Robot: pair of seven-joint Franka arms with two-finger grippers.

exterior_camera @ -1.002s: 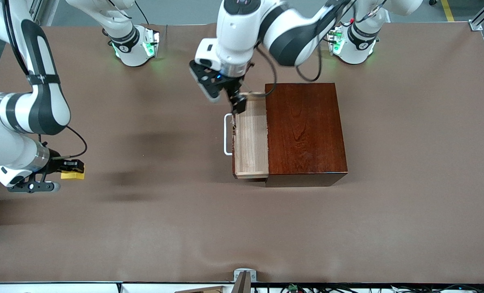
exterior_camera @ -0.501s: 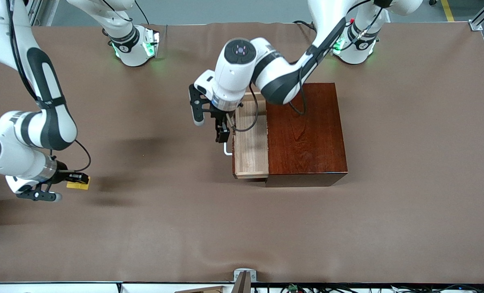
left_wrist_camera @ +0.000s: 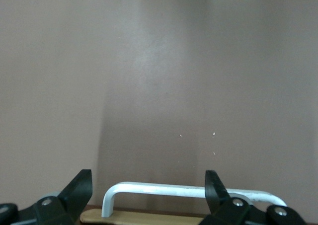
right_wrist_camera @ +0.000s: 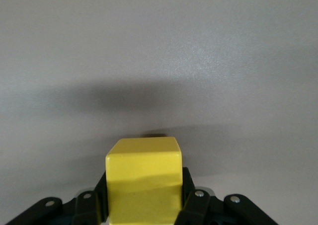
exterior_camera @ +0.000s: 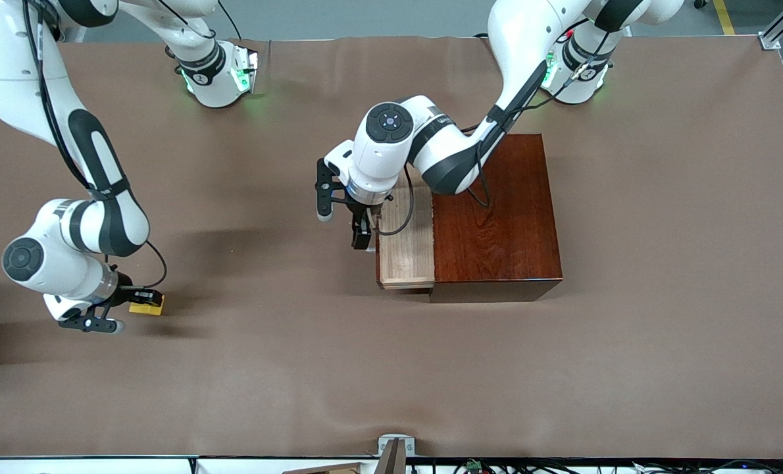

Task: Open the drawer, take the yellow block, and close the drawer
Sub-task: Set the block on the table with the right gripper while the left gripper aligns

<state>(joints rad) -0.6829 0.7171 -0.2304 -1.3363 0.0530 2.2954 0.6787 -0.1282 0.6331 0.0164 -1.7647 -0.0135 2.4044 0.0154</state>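
Observation:
The drawer (exterior_camera: 406, 253) stands pulled out of the dark reddish-brown box (exterior_camera: 493, 210), its pale tray bare where it shows. My left gripper (exterior_camera: 361, 232) is in front of the drawer, open. In the left wrist view the left gripper (left_wrist_camera: 148, 186) has one finger just past the left end of the white handle (left_wrist_camera: 189, 190) and the other overlapping its bar. The yellow block (exterior_camera: 147, 307) is held low over the table at the right arm's end, with my right gripper (exterior_camera: 143, 296) shut on it. In the right wrist view the block (right_wrist_camera: 144, 170) fills the right gripper (right_wrist_camera: 144, 201).
The brown table cover (exterior_camera: 391, 368) spreads flat around the box. Both arm bases (exterior_camera: 217, 72) stand along the table's edge farthest from the front camera. The left arm's wrist hangs over the drawer and the box's corner.
The left gripper came down from over the drawer's inner corner to its handle. The right arm lowered the yellow block toward the table and shifted it toward the drawer. The drawer stayed put.

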